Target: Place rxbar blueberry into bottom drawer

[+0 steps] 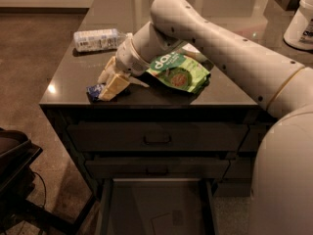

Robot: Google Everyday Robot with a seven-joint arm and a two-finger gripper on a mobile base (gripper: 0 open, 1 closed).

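The rxbar blueberry (95,91) is a small dark-blue wrapper lying near the front left edge of the dark counter top (73,77). My gripper (105,88) is down at the counter, right at the bar and touching or covering its right end. The bottom drawer (156,204) is pulled open below the counter, and its pale grey floor shows. A green snack pouch (178,72) lies just right of the gripper, partly under my arm.
A clear plastic bottle (98,39) lies on its side at the back left of the counter. Two shut drawers with bar handles (156,140) sit above the open one. A white container (301,21) stands far right. A dark object (14,155) sits low on the left.
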